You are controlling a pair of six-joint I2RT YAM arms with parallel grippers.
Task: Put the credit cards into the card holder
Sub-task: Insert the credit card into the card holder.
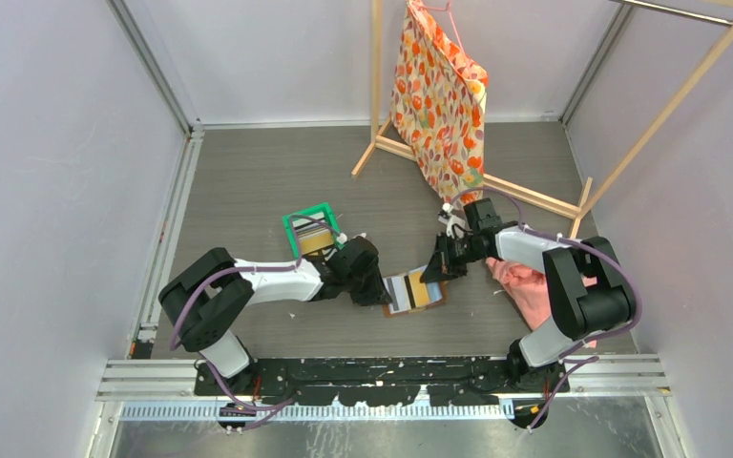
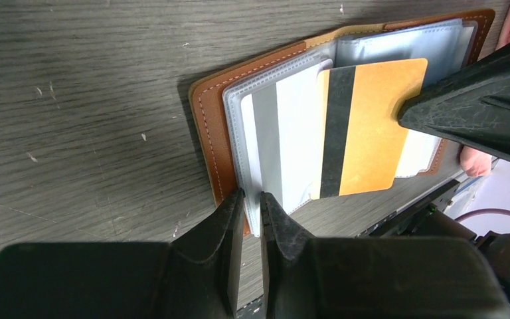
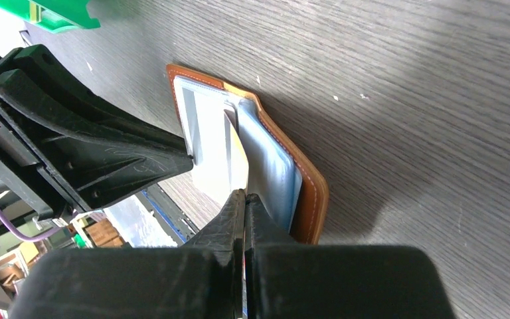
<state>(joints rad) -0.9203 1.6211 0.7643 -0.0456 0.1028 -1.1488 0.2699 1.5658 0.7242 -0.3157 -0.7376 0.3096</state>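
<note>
Sliding a card into a pocket is the step I judge to be in hand; the card holder [image 1: 418, 294] lies open on the table [image 1: 248, 172], between the two arms and a little to the near side, its clear sleeves facing up. The left gripper [image 2: 252, 197] has its fingers nearly pressed together, with only a thin gap, and they pinch the left edge of the holder where the sleeves meet the brown leather; I take this as a hold to fix it in place. The right gripper [image 3: 244, 197] comes from the right; its fingers are shut on the right edge of the gold card [image 2: 372, 129], the one with a black stripe. This card lies over the sleeves with its striped end at the mouth of a pocket; how deep it is inside I cannot tell. Just left of it a white card with a grey stripe [image 2: 285, 139] sits under the plastic. The green bin [image 1: 311, 232] stands on the far left of the holder, just beyond the left gripper; something tan shows in it, perhaps more cards.

For the next move I would push the gold card to the left, low and parallel to the sleeve, while the left fingers hold firm; if it tilts, it may ride over the plastic and not enter; only when it is seated should the right fingers let go.
</note>
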